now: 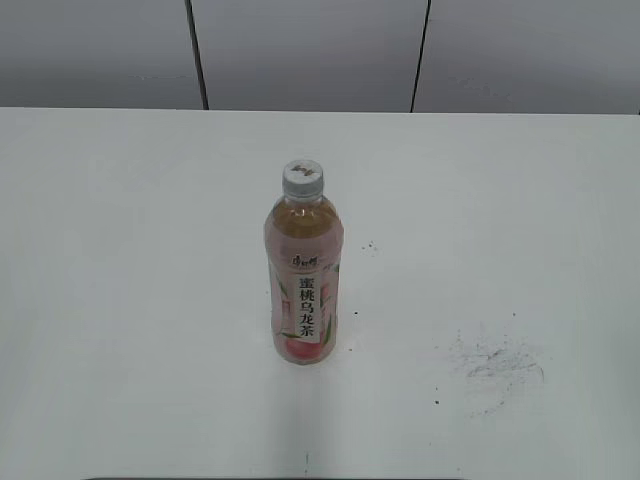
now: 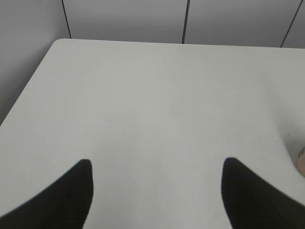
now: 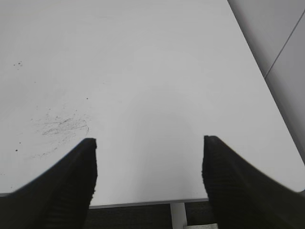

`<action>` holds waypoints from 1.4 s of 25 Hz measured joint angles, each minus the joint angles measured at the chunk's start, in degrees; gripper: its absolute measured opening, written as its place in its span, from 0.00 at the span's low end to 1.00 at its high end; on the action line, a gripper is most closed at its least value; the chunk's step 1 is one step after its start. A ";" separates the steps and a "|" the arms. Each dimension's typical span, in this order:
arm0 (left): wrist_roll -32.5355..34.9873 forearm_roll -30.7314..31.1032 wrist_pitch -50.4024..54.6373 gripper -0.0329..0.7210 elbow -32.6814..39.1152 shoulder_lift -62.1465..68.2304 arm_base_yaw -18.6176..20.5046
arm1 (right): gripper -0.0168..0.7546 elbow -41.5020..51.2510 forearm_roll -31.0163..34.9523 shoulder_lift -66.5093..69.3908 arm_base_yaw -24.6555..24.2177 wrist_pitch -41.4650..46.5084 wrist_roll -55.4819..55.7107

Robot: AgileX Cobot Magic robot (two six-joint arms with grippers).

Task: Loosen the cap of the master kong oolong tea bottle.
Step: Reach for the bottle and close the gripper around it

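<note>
The master kong oolong tea bottle (image 1: 304, 285) stands upright near the middle of the white table (image 1: 120, 300), pink label facing the camera. Its white-grey cap (image 1: 302, 177) sits on the neck. Neither arm shows in the exterior view. In the left wrist view my left gripper (image 2: 157, 164) is open over bare table, and a sliver of the bottle (image 2: 301, 161) shows at the right edge. My right gripper (image 3: 150, 142) is open too, above the table's near edge, with nothing between its fingers.
Dark scuff marks (image 1: 495, 365) smear the table right of the bottle, also seen in the right wrist view as scuff marks (image 3: 62, 126). A grey panelled wall (image 1: 310, 50) runs behind the table. A table leg (image 3: 178, 214) shows below the near edge.
</note>
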 joint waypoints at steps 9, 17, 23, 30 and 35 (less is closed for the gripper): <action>0.00 0.00 0.00 0.71 0.00 0.00 0.00 | 0.70 0.00 0.00 0.00 0.00 0.00 0.00; 0.00 0.00 0.00 0.71 0.00 0.00 0.00 | 0.70 0.00 0.00 0.00 0.00 0.00 0.00; 0.00 0.00 0.00 0.71 0.00 0.00 0.00 | 0.70 0.00 0.00 0.00 0.00 0.00 0.00; 0.00 0.00 0.00 0.71 0.00 0.00 0.00 | 0.70 0.00 -1.12 0.00 0.00 0.00 0.00; 0.00 0.00 -0.05 0.71 0.00 0.00 0.00 | 0.70 0.00 -3.33 0.00 0.00 0.00 0.00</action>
